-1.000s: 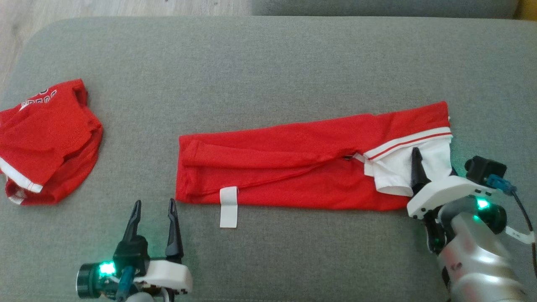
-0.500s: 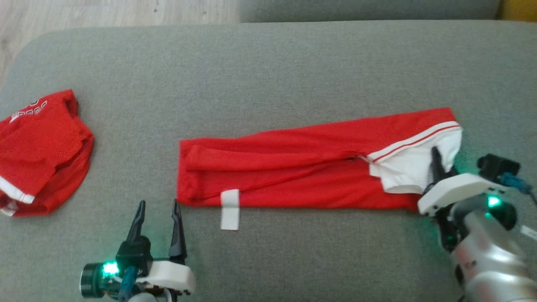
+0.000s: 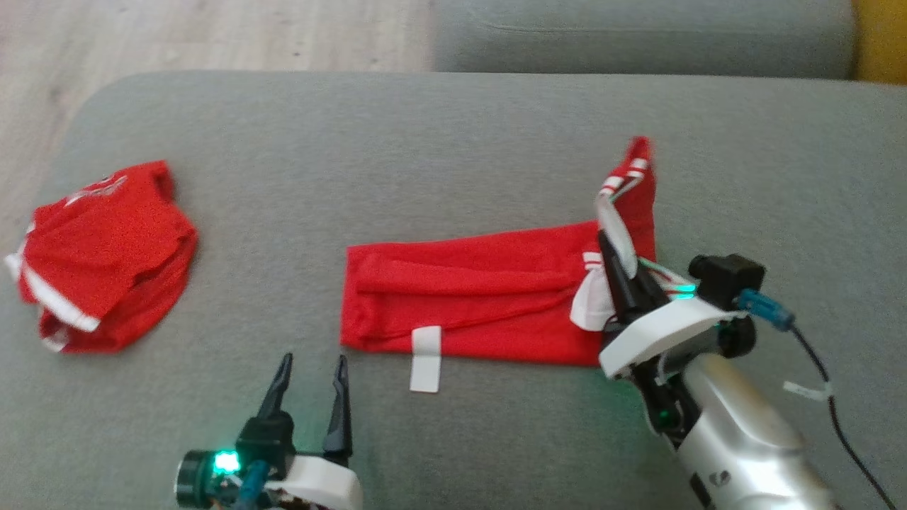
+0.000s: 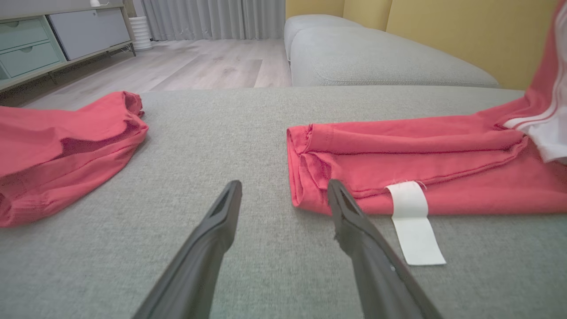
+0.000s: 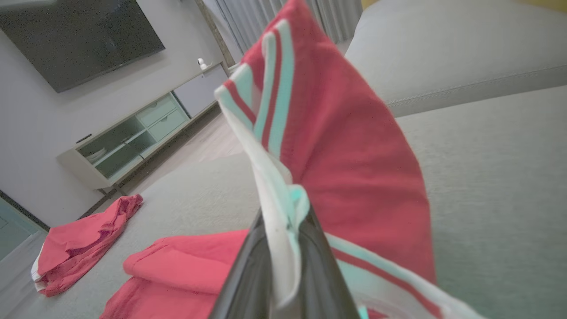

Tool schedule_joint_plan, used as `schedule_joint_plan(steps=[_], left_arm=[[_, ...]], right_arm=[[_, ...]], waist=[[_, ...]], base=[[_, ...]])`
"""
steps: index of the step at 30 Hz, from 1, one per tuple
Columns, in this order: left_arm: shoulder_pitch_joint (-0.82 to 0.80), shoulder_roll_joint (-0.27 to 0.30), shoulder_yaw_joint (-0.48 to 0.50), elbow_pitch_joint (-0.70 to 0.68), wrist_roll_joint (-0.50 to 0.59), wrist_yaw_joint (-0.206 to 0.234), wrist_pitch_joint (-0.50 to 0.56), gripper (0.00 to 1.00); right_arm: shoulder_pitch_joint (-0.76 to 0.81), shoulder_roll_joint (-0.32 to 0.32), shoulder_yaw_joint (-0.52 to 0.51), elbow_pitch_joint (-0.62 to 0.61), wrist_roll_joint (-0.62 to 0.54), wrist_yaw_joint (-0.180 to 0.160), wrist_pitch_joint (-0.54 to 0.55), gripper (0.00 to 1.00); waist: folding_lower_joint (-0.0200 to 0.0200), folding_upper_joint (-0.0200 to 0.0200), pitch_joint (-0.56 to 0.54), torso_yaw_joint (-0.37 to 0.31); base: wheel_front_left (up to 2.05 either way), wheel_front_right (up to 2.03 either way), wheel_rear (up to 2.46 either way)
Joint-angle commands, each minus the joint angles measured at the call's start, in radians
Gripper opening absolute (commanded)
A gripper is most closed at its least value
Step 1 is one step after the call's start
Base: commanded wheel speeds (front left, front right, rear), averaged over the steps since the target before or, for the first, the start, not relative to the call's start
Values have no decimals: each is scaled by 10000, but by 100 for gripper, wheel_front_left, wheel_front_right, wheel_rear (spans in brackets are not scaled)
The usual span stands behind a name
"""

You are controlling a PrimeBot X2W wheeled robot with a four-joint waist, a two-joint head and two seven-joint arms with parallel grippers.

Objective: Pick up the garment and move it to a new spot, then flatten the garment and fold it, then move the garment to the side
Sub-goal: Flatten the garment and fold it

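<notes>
Leftmost on the grey sofa cushion (image 3: pixel 453 142) lies a crumpled second red garment (image 3: pixel 106 255) with white trim, well apart from everything else. Next comes the left gripper (image 3: pixel 314 359), at the near edge of the cushion. Its fingers (image 4: pixel 212 239) are spread wide with nothing between them, and they hover well above the fabric of the cushion. In the left wrist view the right-hand fingertip sits close to the folded left end of the garment (image 3: pixel 468 297).

The garment is a long red piece lying flat across the middle of the cushion, folded lengthwise. A white tag (image 3: pixel 425 358) sticks out from its near edge onto the cushion. Its right end, with the white and red striped band, is held up off the cushion and stands in a peak.

At the right, the right gripper (image 3: pixel 604 241) has its fingers (image 5: pixel 248 274) pinched nearly together on the white edge of that raised end. The cloth is caught between them and drapes over both sides.
</notes>
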Motion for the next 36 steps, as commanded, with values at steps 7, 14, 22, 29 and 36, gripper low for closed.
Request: schedule_joint_plan(steps=[7, 14, 22, 29, 36], left_arm=[[-323, 36, -572, -64, -51, -120, -51, 100], [-626, 35, -1302, 46, -127, -201, -51, 100], [-870, 35, -1542, 52, -370, 67, -51, 100], [-961, 35, -960, -74, -270, 238, -51, 100], [-1049, 35, -314, -158, -68, 358, -51, 100]], right_arm=[[-368, 387, 1330, -353, 979, 37, 134, 0], [-769, 487, 1700, 488, 1328, 37, 82, 0], [-1041, 506, 2537, 343, 2568, 37, -71, 100], [-873, 475, 798, -112, 1117, 37, -120, 100], [412, 474, -1956, -892, -1596, 37, -122, 100]], waist=[[1, 0, -111, 1927], [1, 0, 21, 2991], [1, 0, 95, 3105], [1, 0, -29, 1991], [1, 0, -173, 841]], base=[[0, 0, 0], [0, 0, 0], [0, 0, 0], [0, 0, 0], [0, 0, 0]])
